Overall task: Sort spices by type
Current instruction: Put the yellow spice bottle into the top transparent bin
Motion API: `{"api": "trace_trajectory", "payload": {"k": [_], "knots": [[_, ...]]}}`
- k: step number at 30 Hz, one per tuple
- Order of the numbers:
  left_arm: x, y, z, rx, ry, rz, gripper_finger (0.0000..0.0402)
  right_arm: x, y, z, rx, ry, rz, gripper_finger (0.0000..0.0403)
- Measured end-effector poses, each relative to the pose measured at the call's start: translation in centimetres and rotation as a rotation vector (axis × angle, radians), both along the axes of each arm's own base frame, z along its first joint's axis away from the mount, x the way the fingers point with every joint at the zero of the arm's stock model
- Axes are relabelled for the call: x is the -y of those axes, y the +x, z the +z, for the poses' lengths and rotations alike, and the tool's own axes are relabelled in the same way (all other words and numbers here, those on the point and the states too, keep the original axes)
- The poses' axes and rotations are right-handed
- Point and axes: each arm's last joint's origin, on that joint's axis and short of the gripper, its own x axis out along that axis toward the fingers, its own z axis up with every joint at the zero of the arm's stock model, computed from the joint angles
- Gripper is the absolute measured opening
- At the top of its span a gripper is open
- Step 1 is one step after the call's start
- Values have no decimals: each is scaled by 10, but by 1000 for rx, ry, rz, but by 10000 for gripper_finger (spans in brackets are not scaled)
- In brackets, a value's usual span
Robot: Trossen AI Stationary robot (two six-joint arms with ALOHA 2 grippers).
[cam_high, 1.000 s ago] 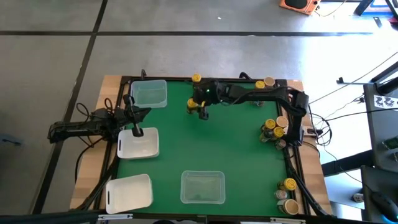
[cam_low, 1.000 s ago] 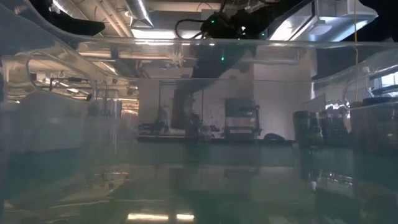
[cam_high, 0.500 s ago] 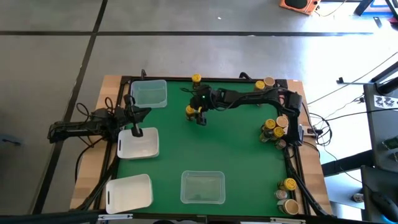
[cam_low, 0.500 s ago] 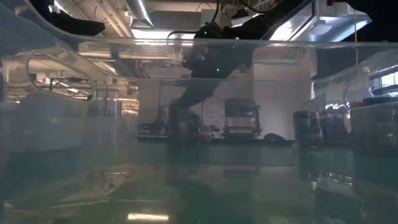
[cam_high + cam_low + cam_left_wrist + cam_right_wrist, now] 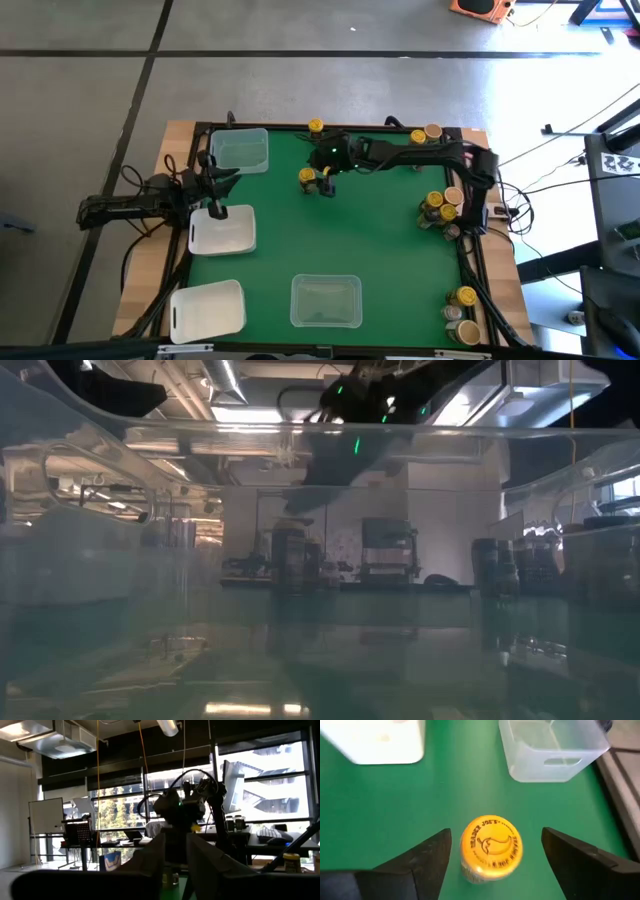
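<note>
High view: my right gripper [image 5: 322,183] hung over a yellow-lidded jar [image 5: 308,177] on the green mat [image 5: 380,250]. My left gripper [image 5: 218,210] waited above a white tray [image 5: 222,235], jaw state untold.

Low view: murky, but my right gripper hung at the top centre.

Right wrist view: my fingers [image 5: 427,855] stood spread, clear of the jar's sides, gripping nothing. The jar stood upright, apart from the clear tray [image 5: 552,747], likely awaiting sorting.
</note>
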Motion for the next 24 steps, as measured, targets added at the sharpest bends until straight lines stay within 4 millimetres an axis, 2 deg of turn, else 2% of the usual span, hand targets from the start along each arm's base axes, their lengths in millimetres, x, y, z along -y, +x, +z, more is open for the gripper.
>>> {"api": "trace_trajectory", "payload": {"k": [4, 8, 12, 16, 20, 24], "knots": [[0, -1, 2, 10, -16, 6, 148, -7, -25, 33, -41, -22, 11, 308], [-2, 0, 6, 5, -49, 53, 204, -7, -62, 58, -23, -25, -16, 308], [-4, 6, 12, -41, -93, 112, 242, -5, -99, 59, 22, -37, -62, 308], [-7, 17, 26, -98, -119, 153, 256, -2, -127, 57, 140, -52, -130, 308], [-9, 36, 43, -163, -146, 160, 258, -1, -145, 45, 208, -51, -173, 308], [-12, 62, 55, -256, -164, 163, 258, 1, -152, 31, 236, -42, -201, 308]]}}
